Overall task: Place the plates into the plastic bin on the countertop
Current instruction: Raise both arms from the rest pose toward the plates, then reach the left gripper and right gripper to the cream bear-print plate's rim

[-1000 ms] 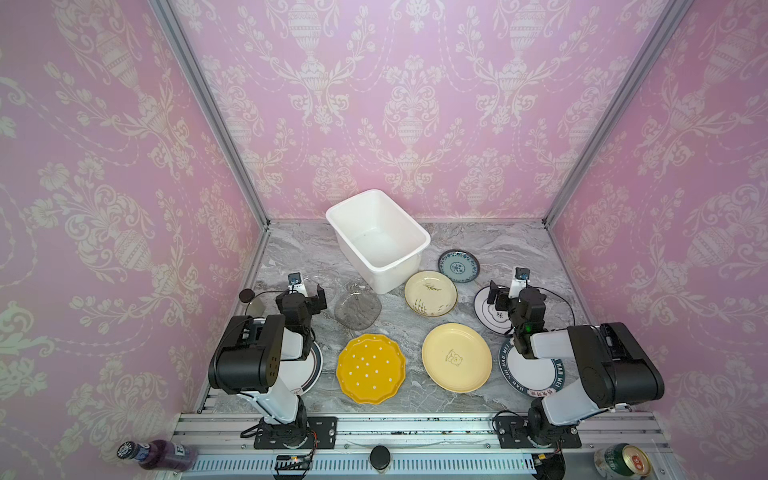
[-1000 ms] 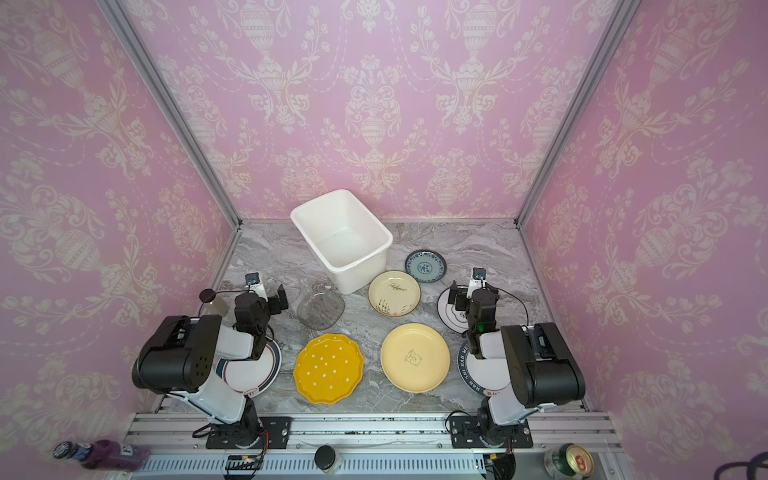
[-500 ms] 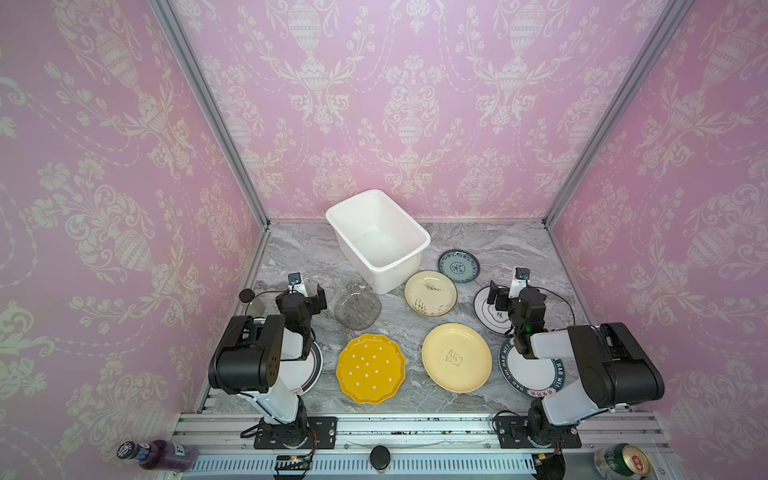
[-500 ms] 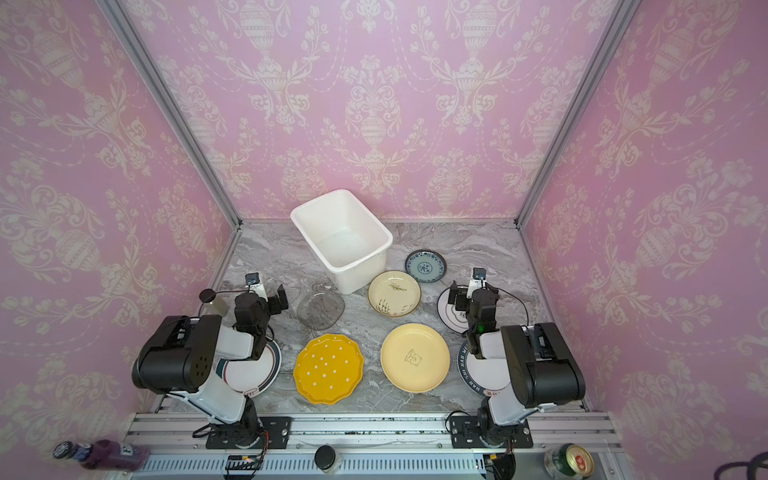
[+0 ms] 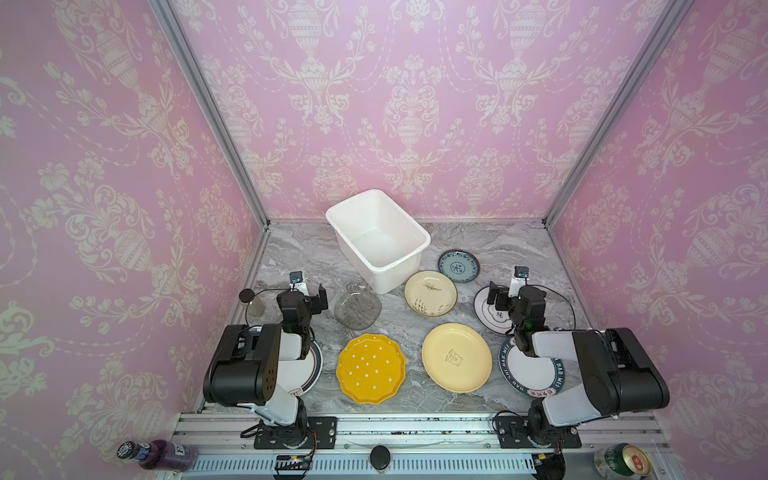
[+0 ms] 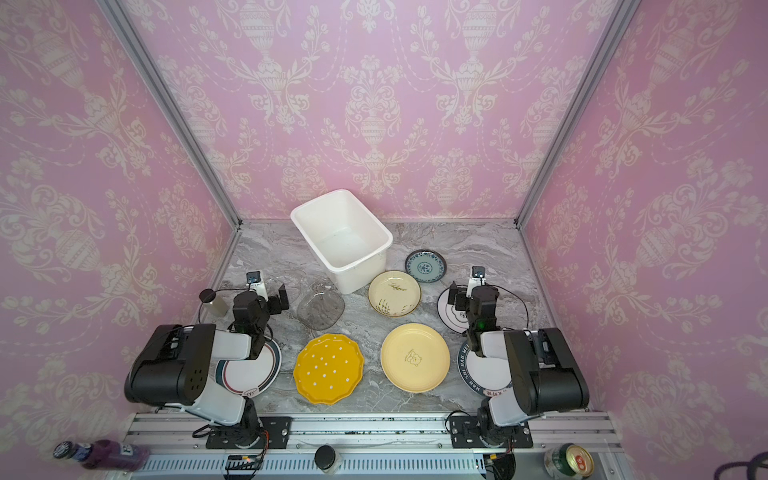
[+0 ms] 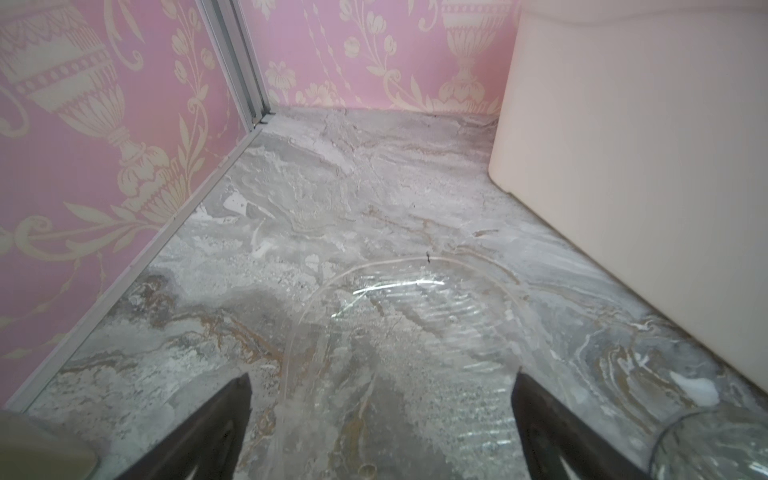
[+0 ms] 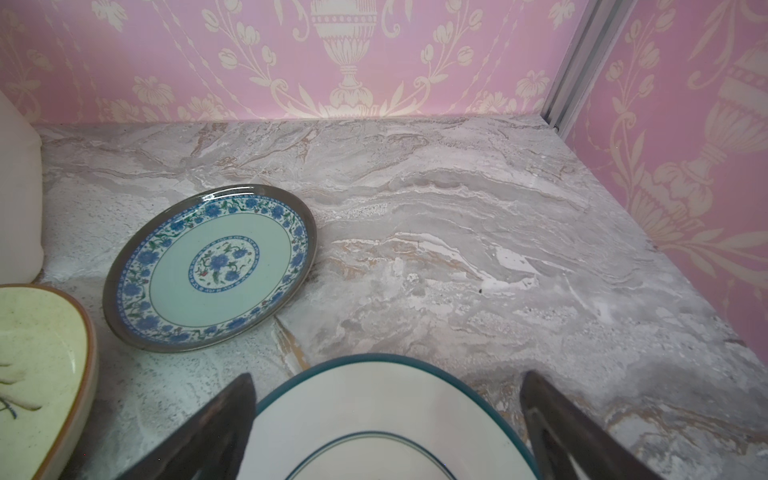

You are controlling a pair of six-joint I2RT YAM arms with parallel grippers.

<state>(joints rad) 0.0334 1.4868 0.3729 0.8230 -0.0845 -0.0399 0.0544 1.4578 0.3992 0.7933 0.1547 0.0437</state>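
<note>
The bin [image 5: 395,276] is plain white, the countertop [image 5: 498,245] grey marble veined brown. The scalloped plate [image 5: 370,368] is yellow with white dots, the small plate [image 8: 210,268] blue-flowered.

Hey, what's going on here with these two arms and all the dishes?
The job is to put the plates into the bin. Nothing is packed yet: the bin is empty and every plate lies on the countertop. The left gripper hangs open over a clear glass plate, and the right gripper hangs open over a white plate with a dark rim. Neither holds anything.
</note>
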